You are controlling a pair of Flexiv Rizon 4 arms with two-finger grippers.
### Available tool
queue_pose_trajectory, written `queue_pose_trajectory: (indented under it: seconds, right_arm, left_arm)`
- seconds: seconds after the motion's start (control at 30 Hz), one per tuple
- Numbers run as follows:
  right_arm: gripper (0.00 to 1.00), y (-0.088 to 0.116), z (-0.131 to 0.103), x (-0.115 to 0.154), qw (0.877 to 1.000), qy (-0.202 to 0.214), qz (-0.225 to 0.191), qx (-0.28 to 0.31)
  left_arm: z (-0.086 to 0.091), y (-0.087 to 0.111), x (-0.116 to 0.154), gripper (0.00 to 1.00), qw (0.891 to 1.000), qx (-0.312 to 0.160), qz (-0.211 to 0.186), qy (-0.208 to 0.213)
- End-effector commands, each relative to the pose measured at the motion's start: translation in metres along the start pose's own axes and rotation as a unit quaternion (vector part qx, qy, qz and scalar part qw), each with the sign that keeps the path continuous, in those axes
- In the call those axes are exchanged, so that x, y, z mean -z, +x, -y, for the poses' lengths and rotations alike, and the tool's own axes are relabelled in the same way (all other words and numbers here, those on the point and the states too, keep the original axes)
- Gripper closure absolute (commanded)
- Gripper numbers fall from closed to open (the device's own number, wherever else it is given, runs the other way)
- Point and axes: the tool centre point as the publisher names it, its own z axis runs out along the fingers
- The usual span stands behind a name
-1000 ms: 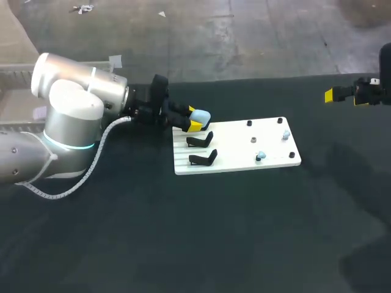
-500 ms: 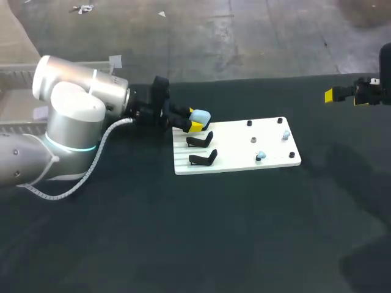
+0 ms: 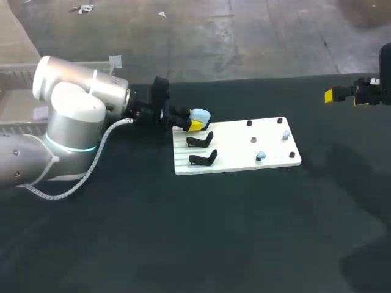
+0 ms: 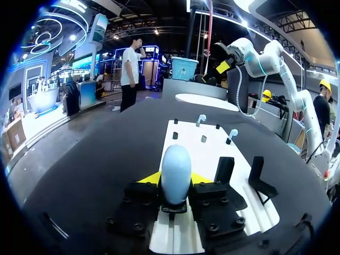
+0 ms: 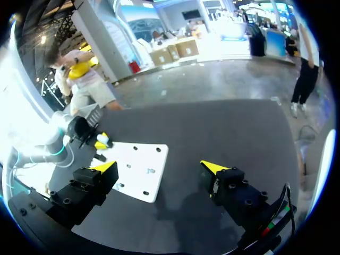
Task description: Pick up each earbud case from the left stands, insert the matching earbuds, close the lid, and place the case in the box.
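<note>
A light blue earbud case (image 3: 200, 116) stands at the back left corner of the white board (image 3: 244, 149). My left gripper (image 3: 193, 124) is shut on it, a yellow tip pressing each side, as the left wrist view shows: case (image 4: 176, 171), gripper (image 4: 176, 179). Two empty black stands (image 3: 200, 140) (image 3: 204, 159) sit just in front of it. Two light blue earbuds (image 3: 286, 135) (image 3: 261, 156) stand on pegs at the board's right end. My right gripper (image 3: 342, 94) hangs open far to the right, nothing between its fingers; in its own wrist view the gripper (image 5: 159, 168) is above dark tabletop.
Small black pegs (image 3: 249, 123) dot the board's right part. A pale box (image 3: 15, 91) lies at the far left behind my left arm. Dark tablecloth (image 3: 214, 232) spreads in front of the board and between the board and my right gripper.
My left gripper's fingers have closed in onto the earbud case. The left arm has barely shifted, and the right arm has not moved.
</note>
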Motion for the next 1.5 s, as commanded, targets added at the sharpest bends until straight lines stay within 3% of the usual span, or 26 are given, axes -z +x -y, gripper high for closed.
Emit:
queue_pose_trajectory:
  seconds: [0.03, 0.33, 0.63, 0.87, 1.17, 1.5]
  right_arm:
    - [0.0, 0.0, 0.001, -0.001, 1.0, -0.001, 0.0, 0.001]
    - [0.0, 0.0, 0.001, -0.001, 1.0, -0.001, 0.0, 0.001]
    - [0.0, 0.0, 0.001, -0.001, 1.0, -0.001, 0.0, 0.001]
    - [0.0, -0.004, -0.035, -0.027, 0.999, -0.015, -0.023, 0.024]
    - [0.0, -0.002, -0.082, -0.055, 0.995, -0.058, -0.058, 0.052]
    - [0.0, 0.006, -0.116, -0.09, 0.99, -0.099, -0.084, 0.061]
  left_arm:
    - [-0.002, -0.001, 0.0, 1.0, 1.0, -0.001, 0.0, -0.003]
    - [0.004, -0.025, 0.025, 1.0, 0.999, 0.004, 0.019, -0.029]
    - [0.02, -0.057, 0.041, 1.0, 0.999, -0.005, 0.031, -0.026]
    - [0.03, -0.081, 0.032, 1.0, 0.999, -0.029, 0.01, -0.039]
    - [0.024, -0.094, 0.007, 1.0, 0.999, -0.039, 0.0, -0.034]
    - [0.032, -0.115, -0.012, 1.0, 0.997, -0.06, -0.01, -0.043]
